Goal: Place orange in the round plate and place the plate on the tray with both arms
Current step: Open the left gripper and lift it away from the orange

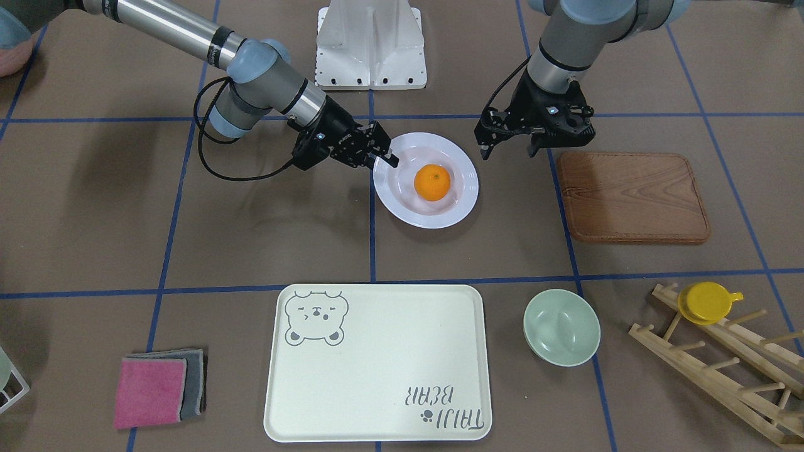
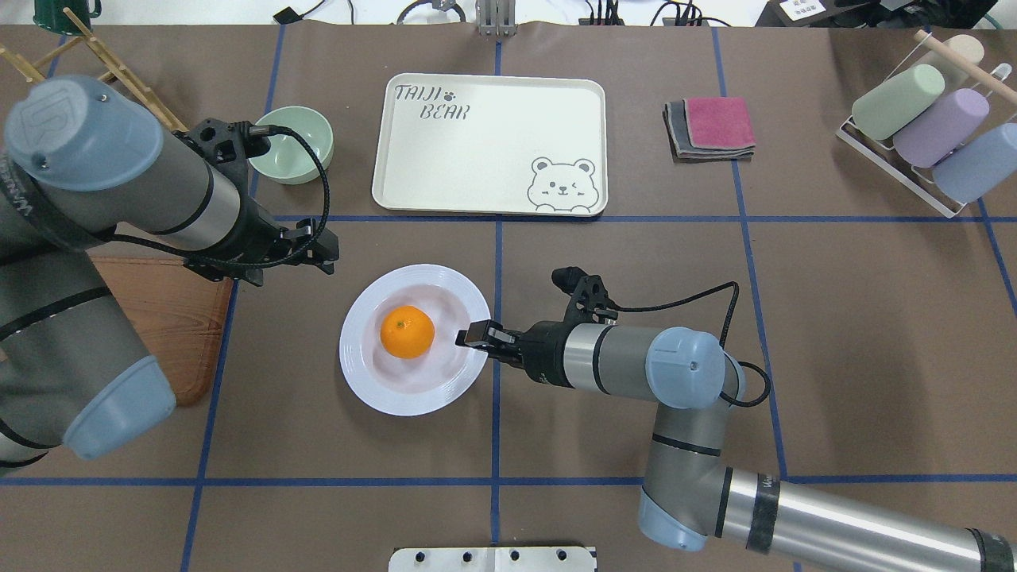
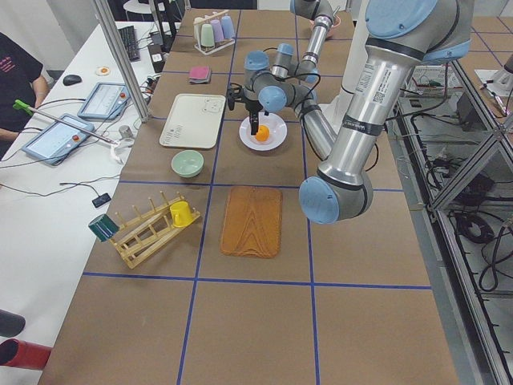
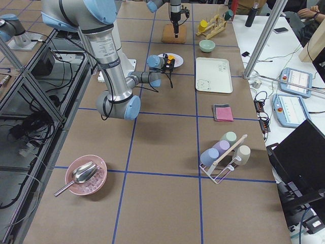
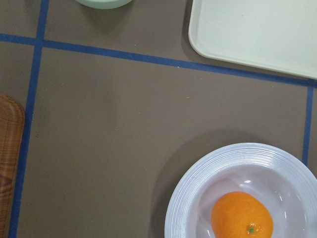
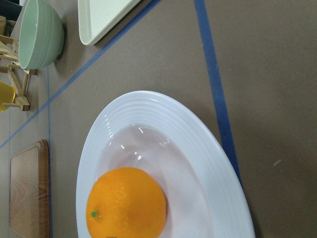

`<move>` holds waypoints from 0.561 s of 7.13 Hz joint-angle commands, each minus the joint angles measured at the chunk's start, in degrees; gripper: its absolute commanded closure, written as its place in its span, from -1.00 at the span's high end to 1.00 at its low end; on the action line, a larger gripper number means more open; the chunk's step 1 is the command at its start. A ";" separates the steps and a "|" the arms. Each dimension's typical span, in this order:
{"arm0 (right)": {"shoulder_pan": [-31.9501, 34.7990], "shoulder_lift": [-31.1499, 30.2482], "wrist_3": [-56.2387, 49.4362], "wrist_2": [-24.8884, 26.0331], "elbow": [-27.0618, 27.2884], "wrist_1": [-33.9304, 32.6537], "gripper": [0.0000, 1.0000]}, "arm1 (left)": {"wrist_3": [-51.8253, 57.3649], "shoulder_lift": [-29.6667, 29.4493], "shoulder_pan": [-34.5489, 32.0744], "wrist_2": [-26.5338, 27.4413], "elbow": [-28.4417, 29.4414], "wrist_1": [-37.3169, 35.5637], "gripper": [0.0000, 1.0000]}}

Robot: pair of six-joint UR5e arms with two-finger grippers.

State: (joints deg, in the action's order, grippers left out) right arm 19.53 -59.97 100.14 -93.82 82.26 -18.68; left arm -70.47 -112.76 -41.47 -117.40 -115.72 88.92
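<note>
The orange (image 1: 432,182) (image 2: 407,331) lies in the sunken centre of the white round plate (image 1: 461,202) (image 2: 367,383), which rests flat on the table. My right gripper (image 1: 388,149) (image 2: 473,334) reaches in low from the robot's right. Its jaws stand apart, with one finger over the plate's near rim. My left gripper (image 1: 509,149) hangs open and empty above the table, beside the plate's other side and clear of it. The cream tray (image 1: 389,351) (image 2: 477,159), printed with a bear face, holds nothing and lies beyond the plate.
A brown wooden board (image 1: 631,198) lies under and beside the left arm. A pale green bowl (image 1: 561,326) sits next to the tray. A wooden rack holds a yellow cup (image 1: 706,302). Folded cloths (image 1: 157,389) lie on the tray's other side.
</note>
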 commanded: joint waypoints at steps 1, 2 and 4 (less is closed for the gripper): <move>0.07 0.03 0.84 0.22 0.01 0.83 -1.00 | 3.72 0.43 -2.29 -3.00 -0.03 -0.06 0.83; 0.24 0.21 0.93 0.22 0.18 0.92 -1.00 | 5.67 1.83 -4.47 -4.84 -0.38 -0.06 0.83; 0.94 1.43 2.94 1.54 1.06 1.19 -1.00 | 12.68 6.56 -9.14 -8.98 -3.18 -0.06 0.86</move>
State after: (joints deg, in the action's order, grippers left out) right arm 20.04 -59.46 101.84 -92.91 82.85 -17.64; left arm -61.98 -109.06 -48.09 -124.42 -117.37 88.86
